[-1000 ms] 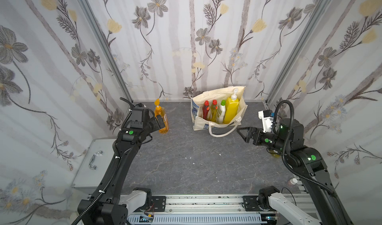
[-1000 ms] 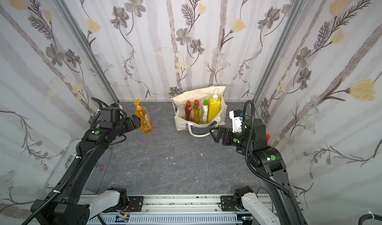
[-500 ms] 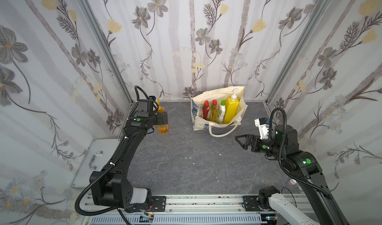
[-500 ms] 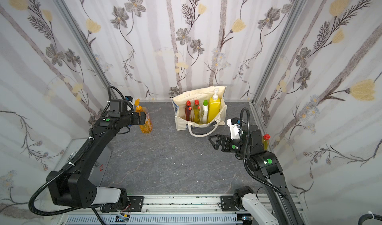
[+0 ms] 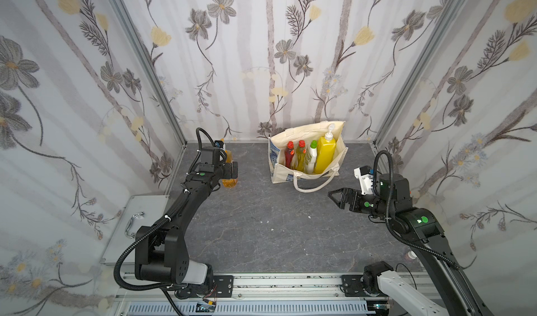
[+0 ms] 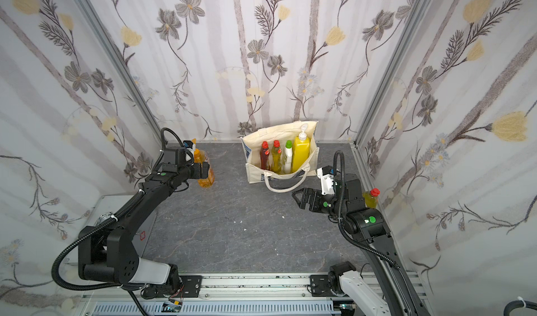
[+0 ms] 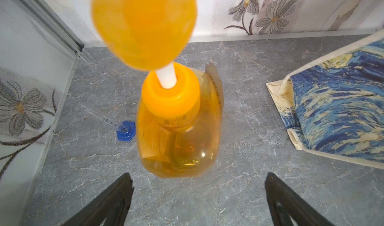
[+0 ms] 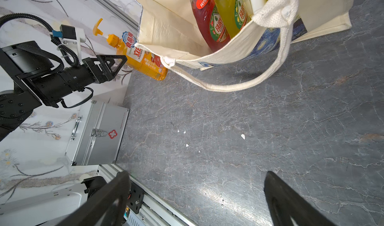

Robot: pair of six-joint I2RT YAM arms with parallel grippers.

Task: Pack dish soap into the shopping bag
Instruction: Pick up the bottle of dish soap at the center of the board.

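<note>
four bottles bagged, two out on the worktop; both sets of fingers wide and empty.
the shopping bag (image 5: 305, 133) stands upright at the far centre of the grey worktop (image 5: 261, 227), holding in a row, left to right, a red bottle (image 5: 289, 157), a yellow-green bottle (image 5: 300, 157), a white green-capped bottle (image 5: 312, 154) and a yellow pump bottle (image 5: 325, 154). the orange pump bottle (image 7: 178, 144) stands upright at the far left; the left fingers (image 7: 116, 200) are spread wide just short of it, no contact seen. the right fingers (image 5: 338, 197) hang wide apart, holding nothing, near and right of the bag. a second yellow-green bottle (image 6: 371, 198) stands by the right wall behind the right arm.
</note>
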